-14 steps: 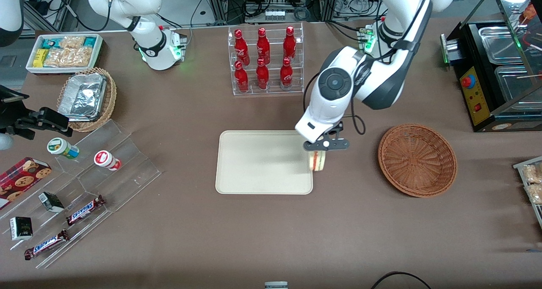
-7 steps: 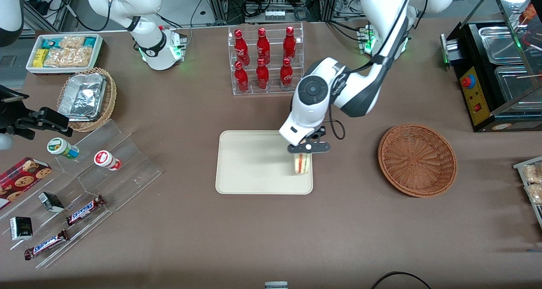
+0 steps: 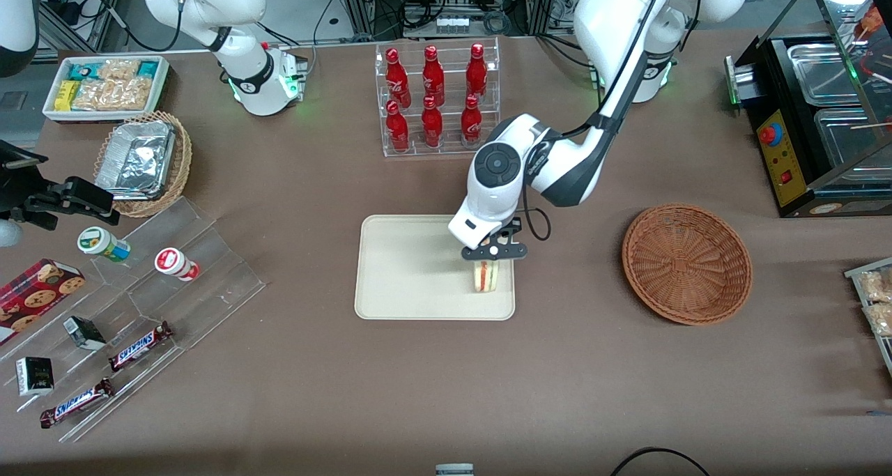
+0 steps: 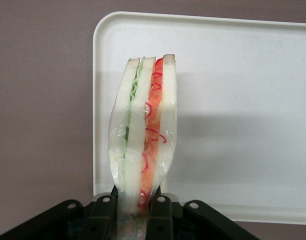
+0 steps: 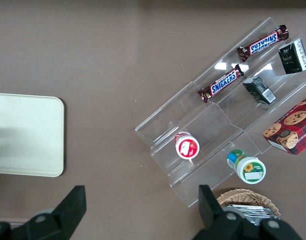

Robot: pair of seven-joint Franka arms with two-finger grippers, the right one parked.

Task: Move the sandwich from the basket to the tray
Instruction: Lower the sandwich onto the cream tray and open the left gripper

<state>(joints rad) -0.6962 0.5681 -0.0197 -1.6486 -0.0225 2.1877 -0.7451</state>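
Claw (image 4: pixel 135 217) around layered sandwich (image 4: pixel 143 145)

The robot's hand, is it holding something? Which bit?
Yes. The hand holds the sandwich over the tray, its fingers pinching the two bread faces at one end.

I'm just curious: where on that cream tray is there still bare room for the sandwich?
Most of the tray is bare. Only its basket-side edge is occupied, where the gripper holds the sandwich in its fingers.
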